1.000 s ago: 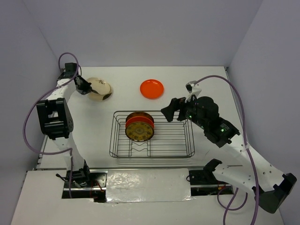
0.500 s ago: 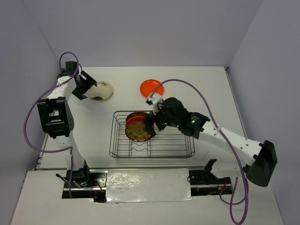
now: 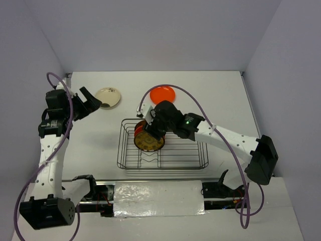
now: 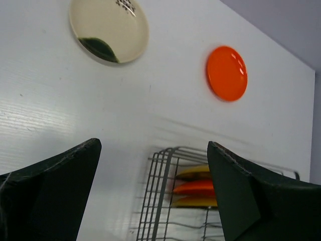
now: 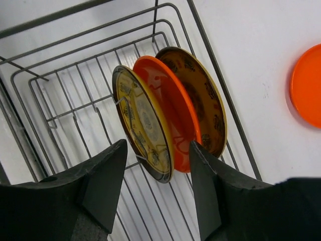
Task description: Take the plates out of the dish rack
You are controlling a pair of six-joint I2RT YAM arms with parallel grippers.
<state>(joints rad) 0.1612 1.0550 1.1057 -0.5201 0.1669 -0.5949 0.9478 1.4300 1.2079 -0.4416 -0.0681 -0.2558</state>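
Top view: L arm stands tall at the table's [image 3: 225,95] left edge, elbow high, wrist bent toward the right. The left gripper [image 3: 90,100] hangs just beside the cream plate [image 3: 107,97], jaws spread, holding nothing. R arm stretches from its base at lower right across the dish rack [image 3: 165,158] at centre. The right gripper [image 3: 150,128] is down at the rack's left end, over the standing plates. The yellow patterned plate [image 3: 149,143] faces front. Count: 5 plates, 3 upright in the rack and 2 flat on the table, i.e. the cream one and an orange plate [image 3: 162,94] behind the rack.

L wrist view: fingers [image 4: 55,186] wide apart w/ bare table between. Cream and orange plates lie far ahead; the rack corner w/ 3 plate edges is near.

R wrist view: fingers [image 5: 103,183] part-open, tips either side of the yellow plate's lower rim. Behind it sit the orange-red plate [image 5: 173,113], then the brown plate [image 5: 203,98], all 3 leaning in the wire divider. Can't tell if either pad touches a plate; nothing is clamped.
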